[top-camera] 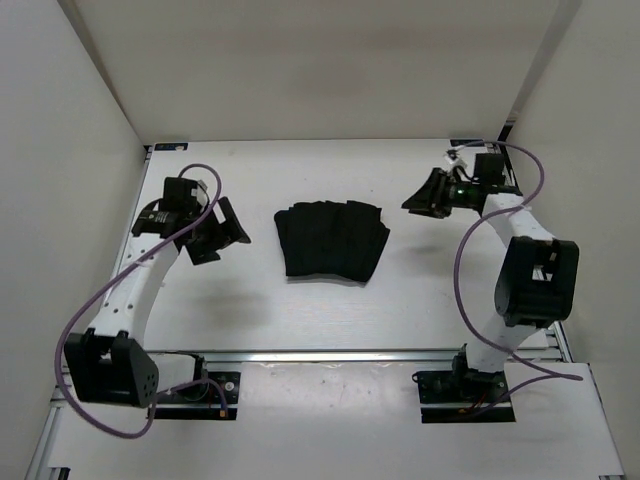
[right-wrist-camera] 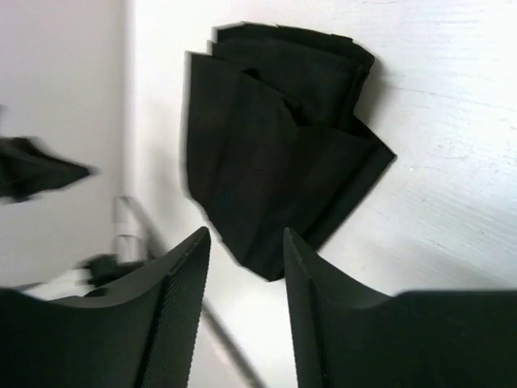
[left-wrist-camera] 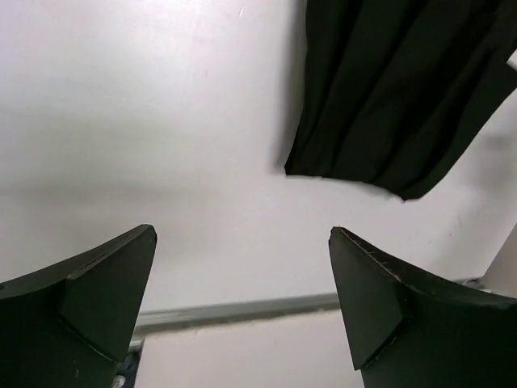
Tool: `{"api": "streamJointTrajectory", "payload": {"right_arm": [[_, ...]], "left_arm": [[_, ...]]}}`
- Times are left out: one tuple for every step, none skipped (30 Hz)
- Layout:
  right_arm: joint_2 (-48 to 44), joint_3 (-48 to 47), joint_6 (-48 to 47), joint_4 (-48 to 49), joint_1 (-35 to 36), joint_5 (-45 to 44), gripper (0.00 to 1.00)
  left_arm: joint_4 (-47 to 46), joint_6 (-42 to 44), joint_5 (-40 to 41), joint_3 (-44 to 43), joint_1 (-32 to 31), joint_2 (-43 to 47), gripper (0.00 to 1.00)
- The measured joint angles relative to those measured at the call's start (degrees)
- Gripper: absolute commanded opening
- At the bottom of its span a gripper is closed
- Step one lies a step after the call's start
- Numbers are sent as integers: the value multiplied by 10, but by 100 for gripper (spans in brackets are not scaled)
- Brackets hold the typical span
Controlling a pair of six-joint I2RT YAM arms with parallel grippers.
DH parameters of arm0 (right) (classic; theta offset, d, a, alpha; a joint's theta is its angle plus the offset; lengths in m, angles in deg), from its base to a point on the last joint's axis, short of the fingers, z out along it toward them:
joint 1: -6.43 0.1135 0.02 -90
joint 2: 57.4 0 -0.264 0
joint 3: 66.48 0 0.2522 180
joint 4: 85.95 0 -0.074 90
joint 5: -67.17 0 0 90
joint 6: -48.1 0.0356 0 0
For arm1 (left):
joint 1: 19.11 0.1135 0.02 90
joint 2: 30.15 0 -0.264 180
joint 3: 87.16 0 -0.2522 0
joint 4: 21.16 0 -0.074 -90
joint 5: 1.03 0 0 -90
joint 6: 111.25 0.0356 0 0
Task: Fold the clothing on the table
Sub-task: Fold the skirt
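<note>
Clothing [top-camera: 332,241] is lying folded at frame centre on the table [top-camera: 400,300], untouched. Left tool [top-camera: 220,237] is being held wide open, right tool [top-camera: 424,195] partly open, both empty. Fold looking finished; retreat being called for next.

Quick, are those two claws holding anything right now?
Left gripper: jaws wide open, holding nothing.
Right gripper: jaws partly open, holding nothing.

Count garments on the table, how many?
1. The clothing lies folded in the middle of the table, between the left end effector and the right end effector, touching neither. Another piece inside the folds can't be ruled out.
</note>
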Motion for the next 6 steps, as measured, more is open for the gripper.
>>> {"api": "streamJointTrajectory", "payload": {"right_arm": [[-14,-5,-23,-18,23,-37,51],[-31,-9,-42,-34,45,-68,53],[-47,-10,-56,-45,63,-86,54],[-64,-10,-66,-55,79,-96,56],[-78,-10,-73,-64,87,-103,57],[-90,-10,-80,-72,89,-112,57]], "left_arm": [[16,5,1,1,-1,11,98],[24,9,4,0,-6,26,99],[28,13,13,-2,-15,42,99],[33,17,18,-6,-25,58,98],[35,19,23,-10,-34,72,99],[37,23,20,-13,-38,83,99]]}}
